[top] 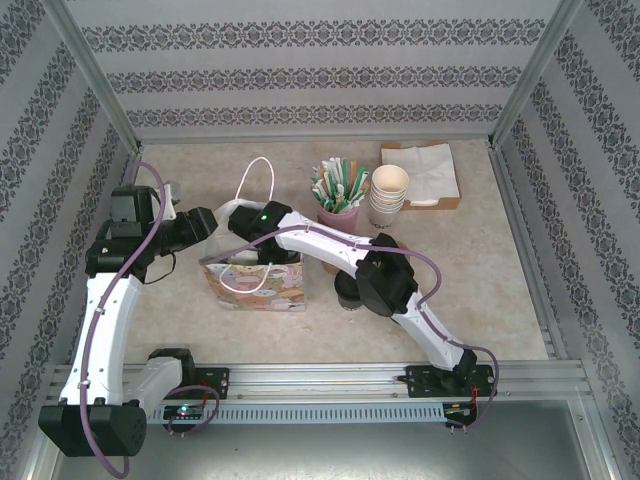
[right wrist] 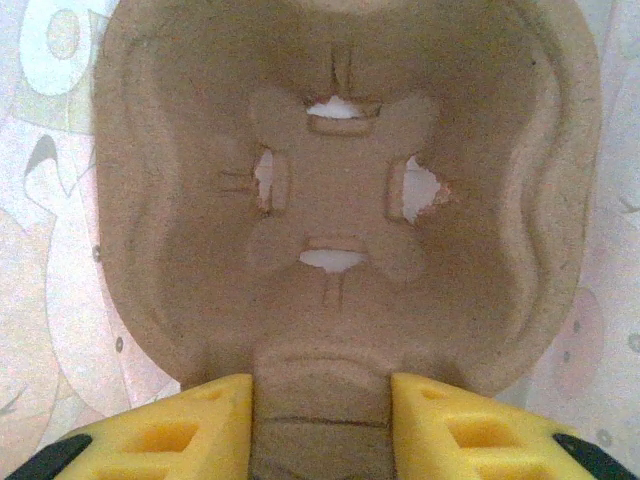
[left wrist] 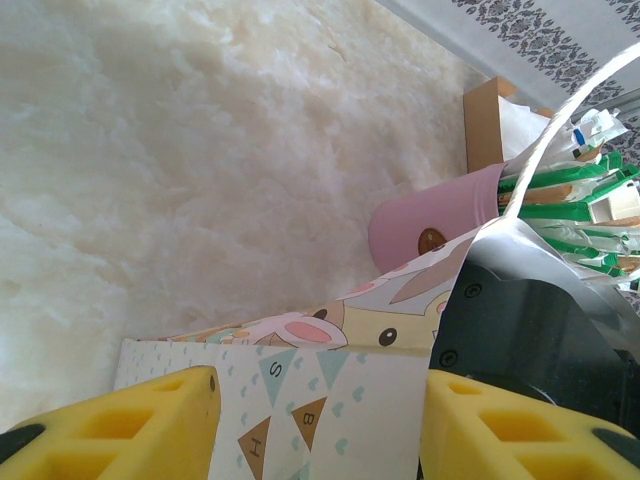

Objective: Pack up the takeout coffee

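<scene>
Left fingers (left wrist: 130, 420): apart astride patterned paper bag (top: 262, 285); grip unclear.
Right fingers (right wrist: 170, 435): pinching brown pulp cup carrier (right wrist: 330, 200).
Risk: carrier could snag bag rim, toppling it.

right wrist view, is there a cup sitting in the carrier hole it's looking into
No, the carrier hole is empty, with its cut-out bottom flaps bare.

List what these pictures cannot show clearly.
- Top view: dark black-lidded takeout cup, mostly under the right arm.
- Right wrist view: brown moulded-pulp cup carrier, cropped by edges; right fingers' grip on it unclear.
- Left wrist view: patterned paper gift bag, cropped at bottom.
</scene>
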Motion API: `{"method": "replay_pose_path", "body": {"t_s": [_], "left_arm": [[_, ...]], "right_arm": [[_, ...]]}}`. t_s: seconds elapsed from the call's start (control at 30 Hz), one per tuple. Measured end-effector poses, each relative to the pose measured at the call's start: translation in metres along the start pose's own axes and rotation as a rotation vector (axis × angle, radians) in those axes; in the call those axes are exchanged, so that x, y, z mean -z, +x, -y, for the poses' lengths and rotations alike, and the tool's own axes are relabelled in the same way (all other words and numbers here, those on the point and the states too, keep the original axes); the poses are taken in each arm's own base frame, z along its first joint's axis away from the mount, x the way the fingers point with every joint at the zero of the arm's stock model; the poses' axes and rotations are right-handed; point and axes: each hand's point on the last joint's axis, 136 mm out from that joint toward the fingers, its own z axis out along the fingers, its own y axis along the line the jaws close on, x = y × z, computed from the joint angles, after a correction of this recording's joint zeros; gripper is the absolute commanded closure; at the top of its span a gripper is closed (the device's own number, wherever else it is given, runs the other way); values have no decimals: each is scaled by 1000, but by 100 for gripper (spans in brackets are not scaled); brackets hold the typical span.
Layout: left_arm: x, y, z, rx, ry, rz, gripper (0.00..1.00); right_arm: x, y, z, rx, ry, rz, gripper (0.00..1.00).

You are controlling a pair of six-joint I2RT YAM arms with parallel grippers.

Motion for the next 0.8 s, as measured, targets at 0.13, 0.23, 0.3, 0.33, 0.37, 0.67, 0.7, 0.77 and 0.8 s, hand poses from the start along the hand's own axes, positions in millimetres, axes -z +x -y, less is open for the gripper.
{"method": "replay_pose_path", "body": {"t_s": [0.13,0.23,0.3,0.33,0.37,0.67,0.7,0.77,0.8], "left_arm": [[0,0,0,0,-1,0,47],[0,0,-1,0,-4,1,47],[0,0,-1,0,-3,2,47],[0,0,-1,0,-3,2,47],[0,0,-1,0,-3,2,47],[1,0,0,-1,-2,4,54],[1,0,0,-2,-2,6,54],[3,0,1,-4,0,9,55],[3,0,1,-5,1,10,55]], "right_arm": [[2,-2,0,-5,22,-7,46],[3,-5,-3,-3,31,-5,32],[3,-6,-3,-9,36,-4,4],[4,-6,-2,-10,39,-4,2],[5,-8,-1,-9,44,0,2],[21,-13,3,-22,106,16,2],[24,-14,4,-24,116,22,2],[33,-16,5,-28,140,38,2],[39,-18,4,-27,152,50,3]]}}
